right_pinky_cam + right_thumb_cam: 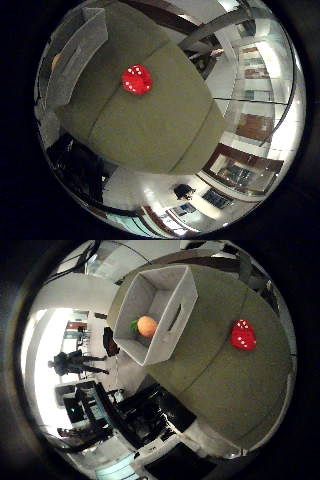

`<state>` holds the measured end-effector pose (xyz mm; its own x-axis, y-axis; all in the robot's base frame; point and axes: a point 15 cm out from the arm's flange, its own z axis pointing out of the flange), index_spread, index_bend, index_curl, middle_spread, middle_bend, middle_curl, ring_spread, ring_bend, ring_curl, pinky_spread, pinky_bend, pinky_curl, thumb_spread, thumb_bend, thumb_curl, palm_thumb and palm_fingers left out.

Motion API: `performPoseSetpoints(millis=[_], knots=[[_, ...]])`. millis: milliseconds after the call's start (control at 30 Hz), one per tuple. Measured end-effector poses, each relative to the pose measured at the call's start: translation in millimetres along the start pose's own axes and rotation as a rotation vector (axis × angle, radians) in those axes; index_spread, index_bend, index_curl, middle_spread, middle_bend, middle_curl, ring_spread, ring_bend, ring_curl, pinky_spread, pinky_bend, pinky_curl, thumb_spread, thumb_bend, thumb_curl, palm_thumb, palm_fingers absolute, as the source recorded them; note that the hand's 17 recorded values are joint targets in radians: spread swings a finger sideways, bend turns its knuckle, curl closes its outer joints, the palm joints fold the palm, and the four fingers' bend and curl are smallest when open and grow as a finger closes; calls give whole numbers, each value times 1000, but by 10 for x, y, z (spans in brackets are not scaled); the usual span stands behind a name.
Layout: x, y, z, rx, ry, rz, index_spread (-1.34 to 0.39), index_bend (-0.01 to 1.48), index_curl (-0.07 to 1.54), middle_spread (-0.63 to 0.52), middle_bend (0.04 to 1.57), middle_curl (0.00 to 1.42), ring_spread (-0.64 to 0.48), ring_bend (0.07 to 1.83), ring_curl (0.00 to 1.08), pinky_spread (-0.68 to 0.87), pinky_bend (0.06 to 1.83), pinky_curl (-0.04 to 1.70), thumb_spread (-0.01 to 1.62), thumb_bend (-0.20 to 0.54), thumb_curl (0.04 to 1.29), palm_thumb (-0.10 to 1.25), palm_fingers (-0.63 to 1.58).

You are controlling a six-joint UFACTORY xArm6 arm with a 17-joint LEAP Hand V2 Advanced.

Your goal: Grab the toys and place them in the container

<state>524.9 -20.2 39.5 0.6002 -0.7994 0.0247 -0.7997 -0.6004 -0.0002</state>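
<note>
On the olive table (165,125), red plush die (137,79), grey container (165,315) holding an orange toy (147,326), fingers unseen, state unclear.

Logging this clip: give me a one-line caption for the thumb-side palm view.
Grey container holding an orange toy on the olive surface, red dice toy lying apart beside it.

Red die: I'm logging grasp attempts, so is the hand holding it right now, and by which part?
No. The red die lies free on the olive cushion, with nothing touching it. No part of the hand shows in either palm view.
</note>
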Motion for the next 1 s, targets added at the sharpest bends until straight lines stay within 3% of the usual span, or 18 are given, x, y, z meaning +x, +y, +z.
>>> performPoseSetpoints(millis=[333,533,733,1000], knots=[[352,-82,105,-45,95,-39,-384,180,294,54,165,295,181,223,250,267,471,148,1007,-27,298,531,-52],[571,38,120,-132,233,-68,-378,185,310,74,158,253,201,186,239,283,429,154,971,-29,299,513,-60],[661,-190,81,-146,338,-76,-377,195,329,75,156,230,206,184,225,287,403,162,968,-28,299,512,-52],[742,-105,151,-228,445,-49,-374,193,343,94,158,218,219,179,200,287,374,169,973,-29,299,504,-63]])
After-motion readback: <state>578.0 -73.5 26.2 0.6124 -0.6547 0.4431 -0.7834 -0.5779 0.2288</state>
